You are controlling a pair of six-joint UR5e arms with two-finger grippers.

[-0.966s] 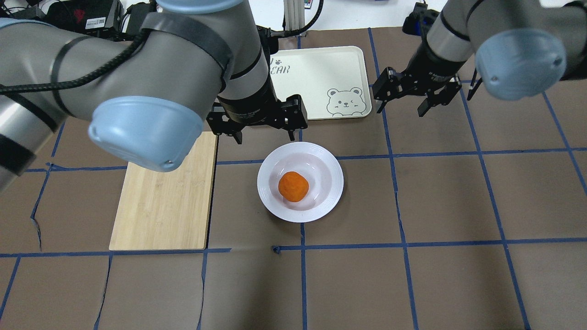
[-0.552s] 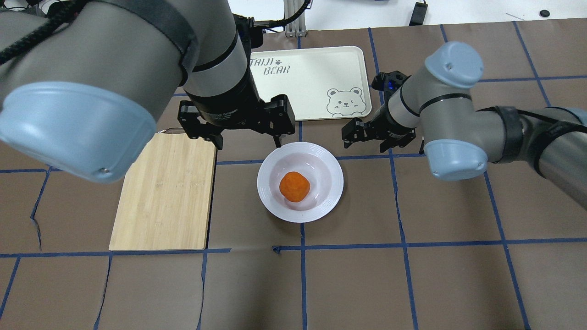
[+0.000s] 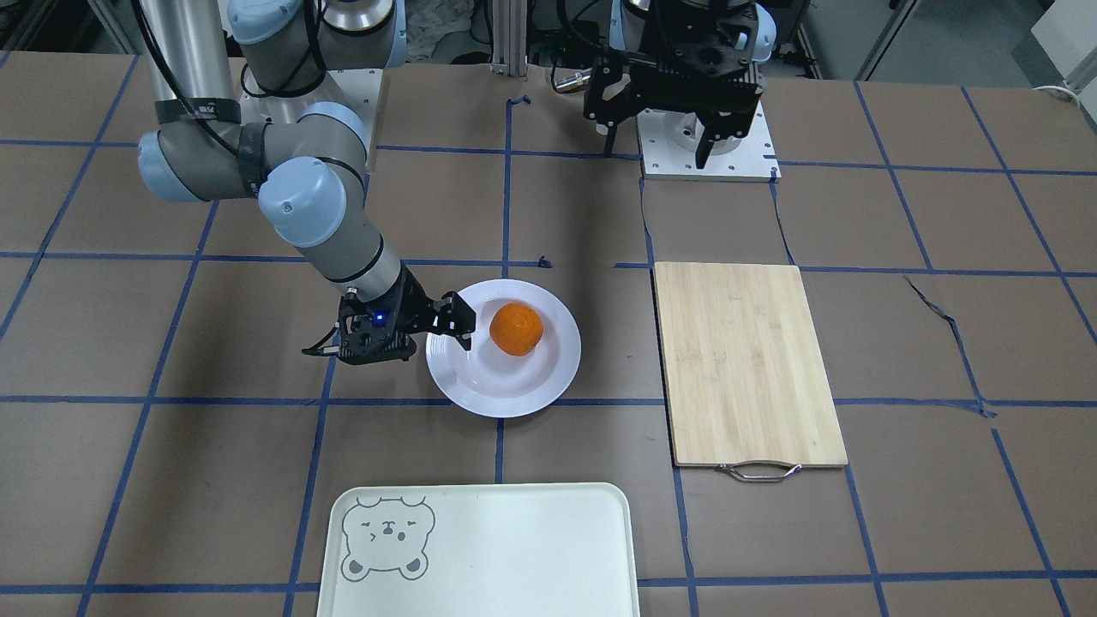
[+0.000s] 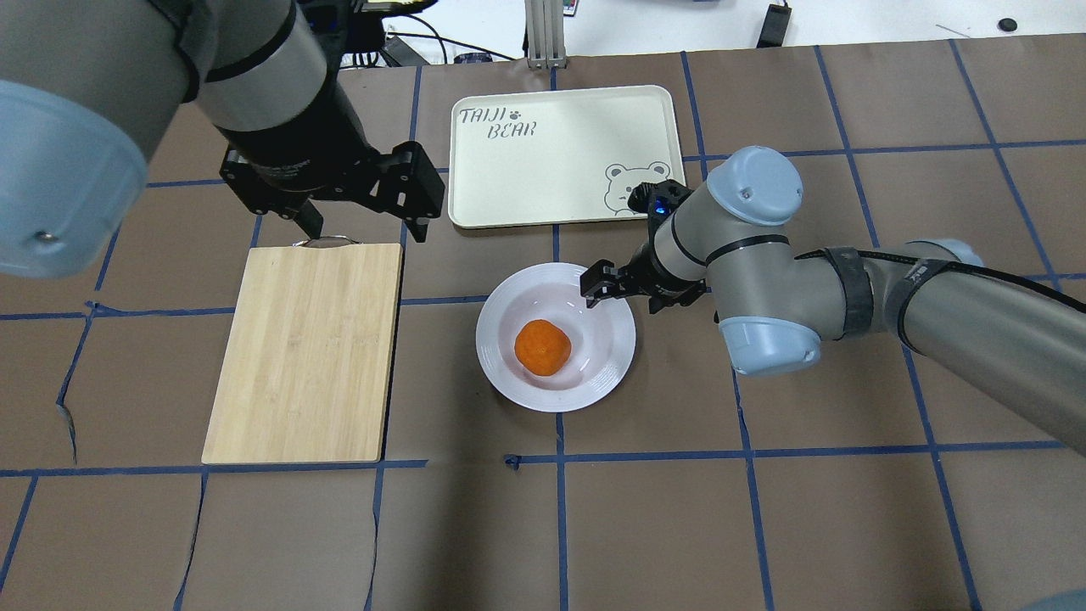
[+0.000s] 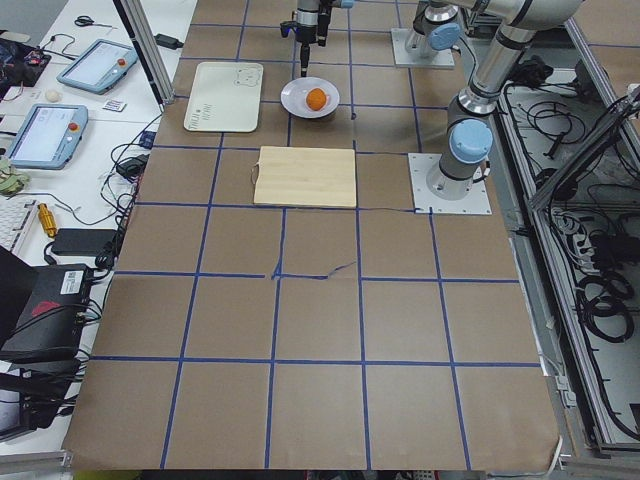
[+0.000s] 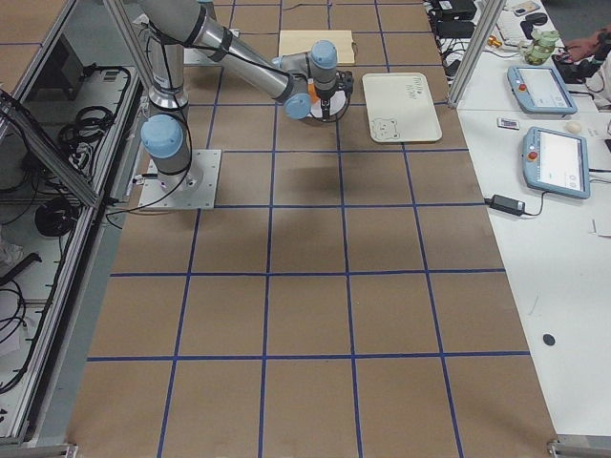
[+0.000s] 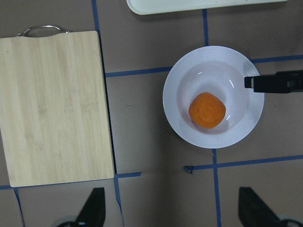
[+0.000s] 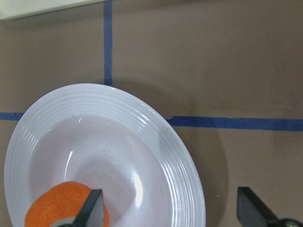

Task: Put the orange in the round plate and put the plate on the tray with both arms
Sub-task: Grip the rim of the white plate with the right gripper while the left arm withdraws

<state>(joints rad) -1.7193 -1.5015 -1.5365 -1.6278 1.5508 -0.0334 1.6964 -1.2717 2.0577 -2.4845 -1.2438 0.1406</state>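
The orange (image 4: 543, 346) (image 3: 516, 328) lies in the sunken centre of the white round plate (image 4: 509, 386) (image 3: 514, 403), which rests on the table near the tray (image 4: 551, 161). My right gripper (image 4: 626, 294) (image 3: 437, 338) is low at the plate's rim on the side away from the board and open. In the right wrist view one finger is inside the plate (image 8: 142, 118) beside the orange (image 8: 47, 210), the other outside the rim. My left gripper (image 4: 331, 208) (image 3: 656, 147) hangs high, open and empty, above the board's handle end, looking down on plate (image 7: 173, 109) and orange (image 7: 207, 110).
A bamboo cutting board (image 4: 305, 356) (image 3: 746, 360) with a metal handle lies beside the plate on my left. The tray (image 3: 514, 548) is bare, with a bear face in one corner. Blue tape lines cross the brown table cover.
My left arm has pulled back and up, away from the plate toward the board's handle. My right arm has swung in and down to the plate's rim. Orange and plate have not moved.
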